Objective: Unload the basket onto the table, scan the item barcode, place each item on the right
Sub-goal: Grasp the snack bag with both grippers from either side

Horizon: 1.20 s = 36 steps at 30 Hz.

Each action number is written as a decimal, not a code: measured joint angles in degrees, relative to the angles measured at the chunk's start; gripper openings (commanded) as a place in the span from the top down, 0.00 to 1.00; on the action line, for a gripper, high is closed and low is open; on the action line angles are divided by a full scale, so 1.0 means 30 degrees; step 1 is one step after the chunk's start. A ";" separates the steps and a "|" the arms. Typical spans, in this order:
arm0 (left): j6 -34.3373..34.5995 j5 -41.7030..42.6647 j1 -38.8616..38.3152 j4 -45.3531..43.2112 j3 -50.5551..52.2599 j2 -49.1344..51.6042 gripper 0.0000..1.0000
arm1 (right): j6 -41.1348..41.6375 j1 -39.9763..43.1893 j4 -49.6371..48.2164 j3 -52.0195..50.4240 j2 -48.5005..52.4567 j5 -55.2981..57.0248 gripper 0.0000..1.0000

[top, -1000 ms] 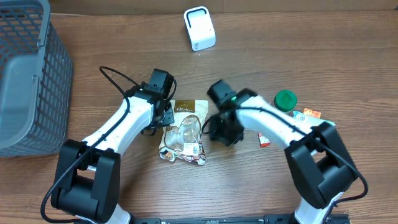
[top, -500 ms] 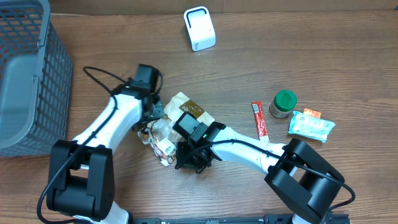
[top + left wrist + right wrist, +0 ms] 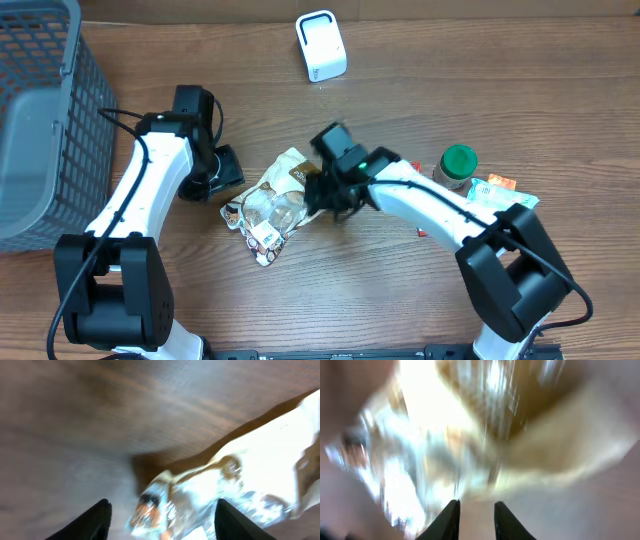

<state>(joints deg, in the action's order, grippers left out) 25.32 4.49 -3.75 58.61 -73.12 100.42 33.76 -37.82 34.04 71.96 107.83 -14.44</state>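
One crinkly snack bag (image 3: 272, 203) lies on the wood worktop (image 3: 400, 300), btwn both claws. Right claw (image 3: 325, 195) sits at the bag's right edge, jaws narrow; can't tell if it pinches the film, wrist view too blurred. Left claw (image 3: 222, 172) is just off the bag's left corner, jaws wide, nothing in them. White scanner (image 3: 320, 45) is well beyond the right claw, w/ a green-lid jar (image 3: 458, 163) to that claw's right.

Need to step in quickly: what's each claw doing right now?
Left claw: open, empty, apart from the crinkly clear plastic snack bag.
Right claw: nearly closed at that bag's edge; too blurred to tell whether it grips.
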 measured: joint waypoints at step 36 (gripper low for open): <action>-0.0474 -0.0022 0.0000 0.0750 0.0576 0.0000 0.30 | 0.0911 -0.0277 0.2259 0.0401 0.0976 0.5246 0.42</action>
<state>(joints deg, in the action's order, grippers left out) 23.90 4.43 -3.75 60.86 -71.40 100.42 36.49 -38.65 40.82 73.17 110.76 1.30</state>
